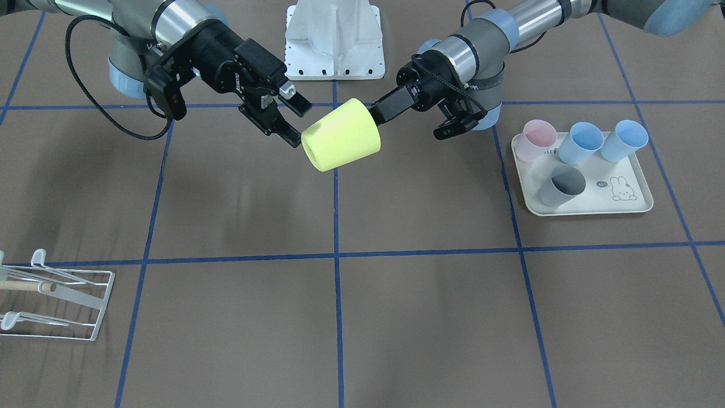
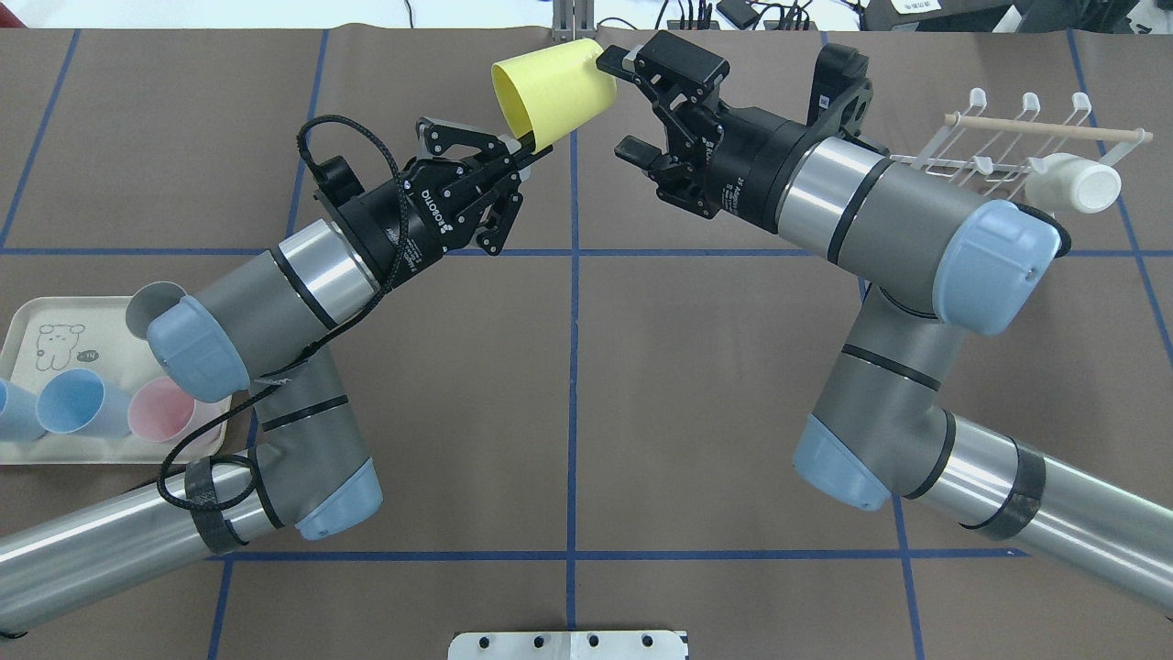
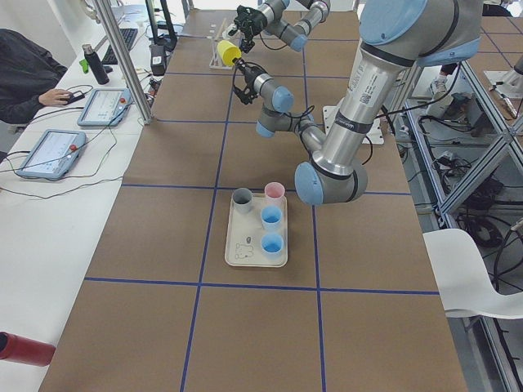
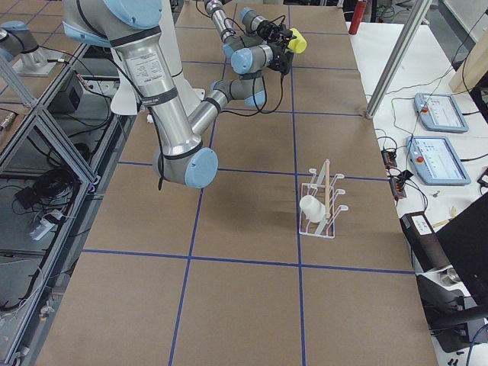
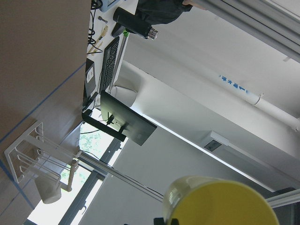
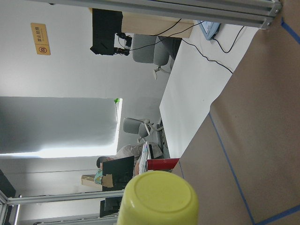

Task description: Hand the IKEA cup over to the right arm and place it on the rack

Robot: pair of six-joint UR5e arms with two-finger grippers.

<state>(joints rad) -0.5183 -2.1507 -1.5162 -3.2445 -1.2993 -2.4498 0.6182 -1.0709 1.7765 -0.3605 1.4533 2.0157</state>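
Left gripper (image 2: 522, 154): clamped on the rim of the yellow cup (image 2: 554, 87), one finger inside the mouth, one outside.
Cup: held in the air above mid-table, off the surface, between the two grippers.
Long axis: roughly along the line from one gripper to the other, tilted. The open mouth faces the left gripper and the closed base faces the right gripper (image 2: 621, 103).
Right gripper: jaws spread wide, empty, facing the base. In the overhead view one fingertip sits just beside the base edge and the other is clear of it, so the cup body appears not yet between them.
Judgement: the left gripper likely needs to bring the cup a short way into the right gripper's jaws before they close.
Rack (image 2: 981, 163): on the table on the right arm's side, well apart from the handover, with one white cup (image 2: 1077, 188) hung on it.
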